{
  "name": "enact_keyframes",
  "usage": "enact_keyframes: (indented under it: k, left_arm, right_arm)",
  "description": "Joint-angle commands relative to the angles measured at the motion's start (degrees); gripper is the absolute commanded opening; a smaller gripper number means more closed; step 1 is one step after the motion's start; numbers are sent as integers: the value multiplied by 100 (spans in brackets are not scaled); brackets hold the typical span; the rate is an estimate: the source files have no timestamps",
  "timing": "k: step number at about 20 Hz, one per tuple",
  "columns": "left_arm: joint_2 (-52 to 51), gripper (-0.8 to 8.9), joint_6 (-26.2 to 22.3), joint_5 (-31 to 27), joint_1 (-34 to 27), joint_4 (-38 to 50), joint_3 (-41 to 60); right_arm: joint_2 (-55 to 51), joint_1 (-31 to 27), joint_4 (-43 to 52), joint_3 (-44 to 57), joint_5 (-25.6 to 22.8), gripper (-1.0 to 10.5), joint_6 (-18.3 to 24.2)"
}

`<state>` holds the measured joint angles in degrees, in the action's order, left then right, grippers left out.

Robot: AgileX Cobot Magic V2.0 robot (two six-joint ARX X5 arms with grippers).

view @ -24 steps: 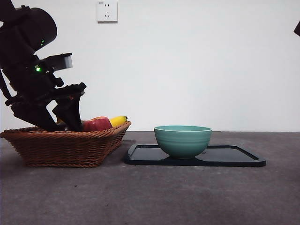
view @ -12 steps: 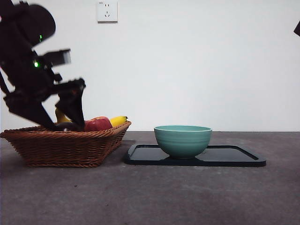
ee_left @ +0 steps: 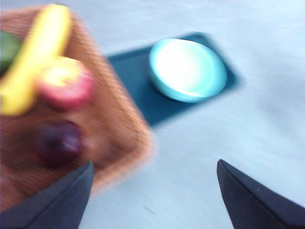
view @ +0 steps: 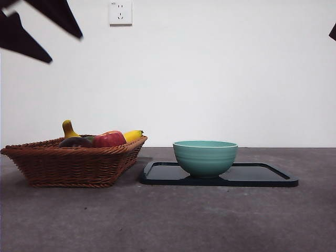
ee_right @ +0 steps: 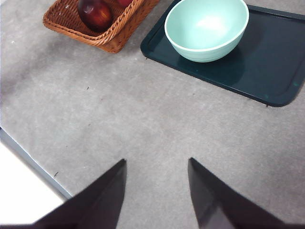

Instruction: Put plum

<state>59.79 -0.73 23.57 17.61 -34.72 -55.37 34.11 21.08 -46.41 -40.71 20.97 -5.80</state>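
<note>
The plum (view: pixel 75 142) lies dark and glossy in the wicker basket (view: pixel 73 164), beside the red apple (view: pixel 108 139). It shows blurred in the left wrist view as the plum (ee_left: pixel 59 142) and at the basket's corner in the right wrist view as the plum (ee_right: pixel 95 13). My left gripper (view: pixel 66 50) hangs high above the basket at the top left, open, with nothing between its jaws; its own camera shows the left gripper (ee_left: pixel 155 191) spread wide. My right gripper (ee_right: pixel 156 161) waits open over bare table.
A yellow banana (view: pixel 132 135) lies in the basket behind the apple. To the right of the basket a teal bowl (view: pixel 205 156) stands on a dark tray (view: pixel 262 177). A wall socket (view: pixel 119 11) sits high on the white wall.
The left arm has lifted out of the basket and up to the top left corner, jaws open and holding nothing. The plum stays in the basket.
</note>
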Motion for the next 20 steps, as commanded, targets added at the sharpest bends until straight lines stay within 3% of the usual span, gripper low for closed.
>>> enact_keyframes:
  k: [1, 7, 20]
  left_arm:
    - [-356, 405, 13, 433, 42, -439, -50]
    - [-1021, 402, -52, 955, 42, -1410, -50]
    - [-1047, 402, -125, 953, 42, -1502, -50]
  right_arm:
    - [22, 33, 63, -11, 2, 208, 42]
    - [22, 33, 61, -11, 2, 208, 17]
    - [22, 33, 114, -11, 0, 208, -227]
